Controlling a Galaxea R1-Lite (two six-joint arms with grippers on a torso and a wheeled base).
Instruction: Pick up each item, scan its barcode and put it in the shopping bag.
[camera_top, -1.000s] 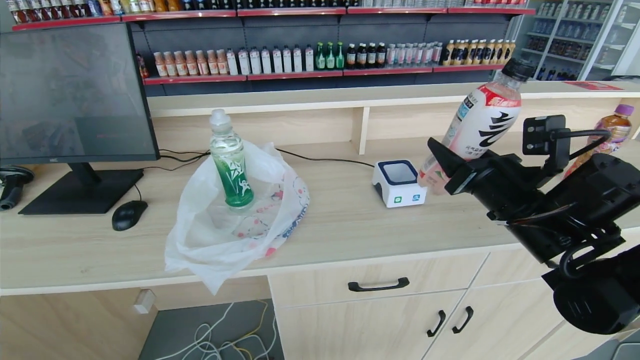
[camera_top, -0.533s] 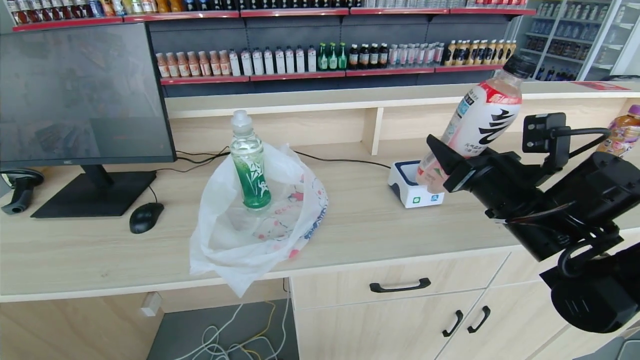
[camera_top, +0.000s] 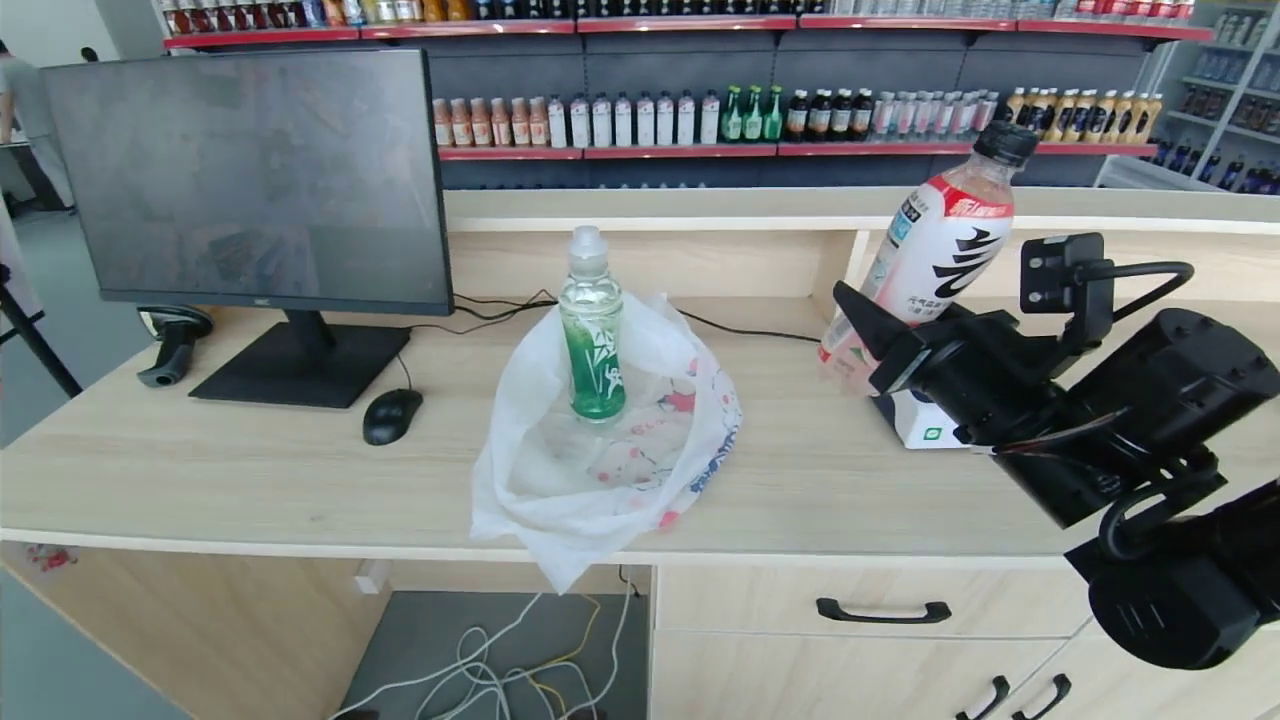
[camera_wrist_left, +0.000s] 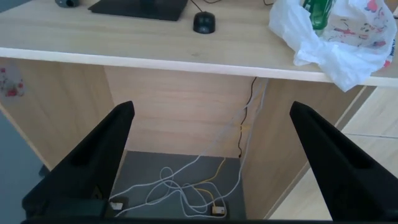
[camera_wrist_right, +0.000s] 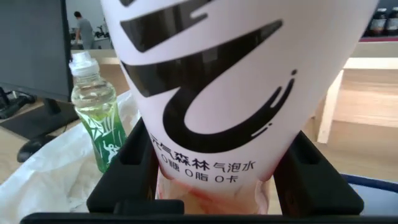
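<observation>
My right gripper is shut on a white-and-pink drink bottle with a black cap, held tilted above the counter, just over the white barcode scanner. The same bottle looms close in the right wrist view, clamped between the fingers. A green bottle stands upright inside the white shopping bag at the counter's middle; the green bottle also shows beyond the held one. My left gripper hangs open below the counter's front edge, with the bag above it.
A monitor on its stand, a black mouse and a handheld scanner sit at the counter's left. Drawers with black handles lie under the counter. Cables lie on the floor. Shelves of bottles line the back.
The head camera has swung left, shifting the whole scene rightward. The right gripper with the bottle has moved over the scanner, which it now partly covers.
</observation>
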